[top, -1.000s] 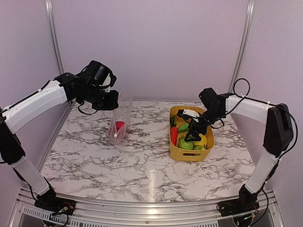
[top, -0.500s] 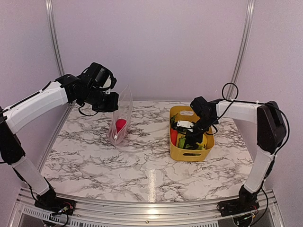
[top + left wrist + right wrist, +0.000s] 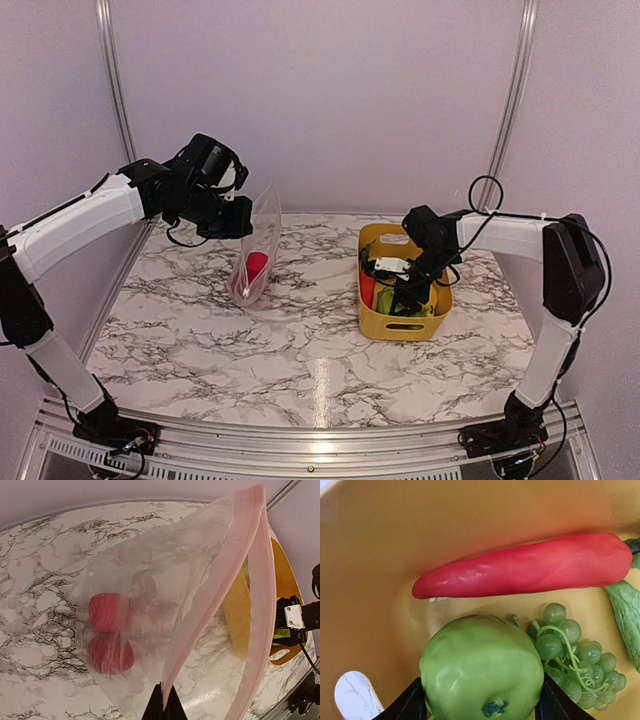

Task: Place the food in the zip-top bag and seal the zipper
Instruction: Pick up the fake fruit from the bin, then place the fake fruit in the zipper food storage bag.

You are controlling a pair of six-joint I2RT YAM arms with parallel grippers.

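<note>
The zip-top bag [image 3: 262, 238] is held upright off the table by my left gripper [image 3: 164, 701], which is shut on one lip of the pinkish zipper [image 3: 220, 582]. The mouth gapes open. Two red fruits [image 3: 106, 611] lie at the bottom of the bag. My right gripper [image 3: 481, 700] is down in the yellow basket [image 3: 402, 325], its fingers pressed against both sides of a green apple [image 3: 480, 662]. Beside the apple lie a red chili [image 3: 530, 566], green grapes [image 3: 575, 650] and a green leafy piece [image 3: 626, 611].
The basket's yellow wall [image 3: 370, 580] stands close behind the apple and the chili. In the top view the basket sits right of centre on the marble table [image 3: 300, 340], and the bag hangs at the back left. The enclosure's frame posts stand at the back corners.
My right gripper has dropped into the basket and its fingers have come in onto the green apple. The left arm has kept the bag held up, shifting only slightly.
</note>
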